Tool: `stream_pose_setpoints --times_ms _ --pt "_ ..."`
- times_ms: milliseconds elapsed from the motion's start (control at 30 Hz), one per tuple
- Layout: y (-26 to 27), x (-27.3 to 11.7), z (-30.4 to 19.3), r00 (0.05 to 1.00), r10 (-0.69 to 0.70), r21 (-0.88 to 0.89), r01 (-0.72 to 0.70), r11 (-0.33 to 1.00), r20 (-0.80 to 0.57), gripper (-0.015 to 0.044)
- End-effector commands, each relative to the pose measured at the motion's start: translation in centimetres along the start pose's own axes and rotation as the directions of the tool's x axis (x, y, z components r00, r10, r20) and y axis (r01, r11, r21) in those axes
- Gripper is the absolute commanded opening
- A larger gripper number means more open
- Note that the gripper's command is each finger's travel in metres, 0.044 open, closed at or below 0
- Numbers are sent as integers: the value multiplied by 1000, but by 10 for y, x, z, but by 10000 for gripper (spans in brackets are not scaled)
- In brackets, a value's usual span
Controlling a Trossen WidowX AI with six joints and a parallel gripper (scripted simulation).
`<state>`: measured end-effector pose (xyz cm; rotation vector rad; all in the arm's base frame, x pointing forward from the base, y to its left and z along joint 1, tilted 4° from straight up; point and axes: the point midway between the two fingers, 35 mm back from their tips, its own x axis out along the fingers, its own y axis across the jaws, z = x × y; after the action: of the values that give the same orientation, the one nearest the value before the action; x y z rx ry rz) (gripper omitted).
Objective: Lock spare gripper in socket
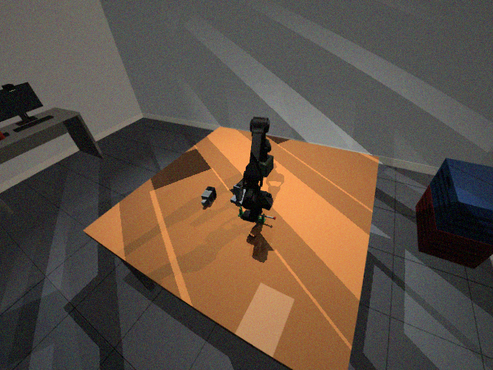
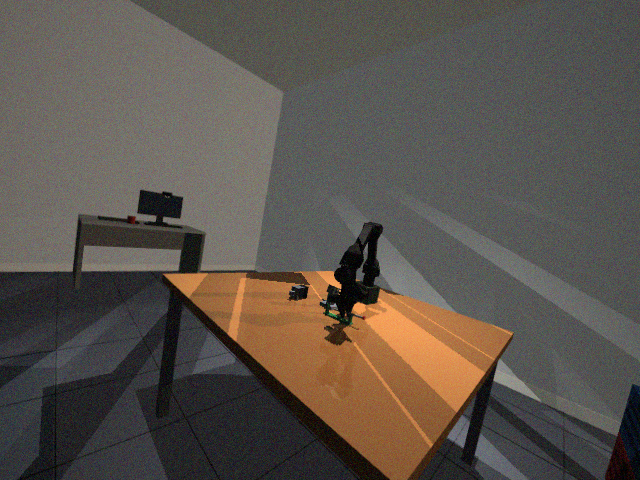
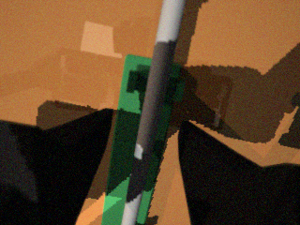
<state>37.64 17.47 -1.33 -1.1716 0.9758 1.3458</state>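
Observation:
A grey pin (image 3: 161, 70) runs lengthwise above a green strip (image 3: 127, 99) in the wrist view. The green part is a small frame (image 2: 337, 318) under the arm in the exterior view. A thin rod with a red end (image 1: 274, 217) (image 2: 362, 317) sticks out beside it. My gripper (image 3: 146, 123) is partly open, with its fingertips on either side of the pin and gaps at both. A grey-and-black block (image 1: 208, 196) (image 2: 298, 292) lies apart to the left. Another grey part (image 1: 238, 195) is partly hidden by the arm. I cannot tell which is the spare gripper; the socket is not distinguishable.
The arm (image 1: 259, 143) (image 2: 361, 248) stands on the orange table (image 1: 318, 223) (image 2: 413, 356). Blue and red crates (image 1: 457, 210) are on the floor at the right. A desk with a monitor (image 2: 160, 204) is at the back left.

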Motion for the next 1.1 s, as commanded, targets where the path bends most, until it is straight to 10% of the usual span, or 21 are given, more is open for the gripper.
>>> stream_pose_setpoints --times_ms 0,1067 --pt "0 2 -1 1000 3 4 -3 1000 -4 180" --pt "0 2 -1 1000 3 4 -3 1000 -4 127"
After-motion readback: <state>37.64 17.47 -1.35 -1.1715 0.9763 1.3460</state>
